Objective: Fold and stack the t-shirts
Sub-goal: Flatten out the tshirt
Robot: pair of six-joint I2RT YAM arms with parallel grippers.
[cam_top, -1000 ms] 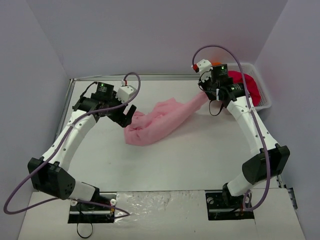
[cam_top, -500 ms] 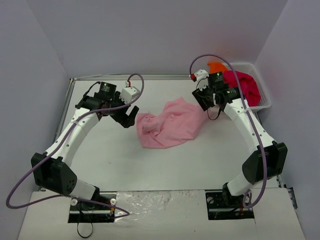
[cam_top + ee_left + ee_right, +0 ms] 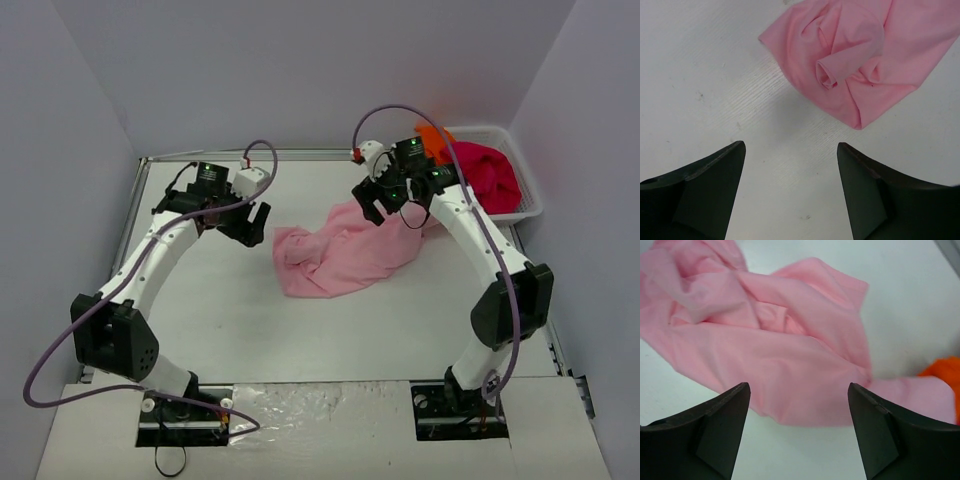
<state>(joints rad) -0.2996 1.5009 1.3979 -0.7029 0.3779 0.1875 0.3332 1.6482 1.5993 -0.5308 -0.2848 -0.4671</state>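
**Overhead view, read left to right.** The left jaws hang wide apart and empty above the bare counter (image 3: 200, 300), just left of the pink shirt (image 3: 340, 255). In the left wrist view both fingers (image 3: 710, 190) are clear of the cloth, with a rolled fold of the shirt ahead of them.

The pink shirt lies crumpled and unfolded in a loose heap at the middle of the counter. Its right end runs under the right arm (image 3: 480, 235) toward the basket (image 3: 528, 208).

The right jaws also stand wide and hold nothing, poised over the shirt's upper right part. In the right wrist view the cloth lies below the gap between the fingers (image 3: 705, 430); whether the tips touch it cannot be told.

In the far right corner, the white mesh basket holds a red shirt (image 3: 490, 175) bunched inside and an orange shirt (image 3: 432, 134) at its left rim. An edge of orange also shows at the right of the right wrist view, beside the pink cloth.
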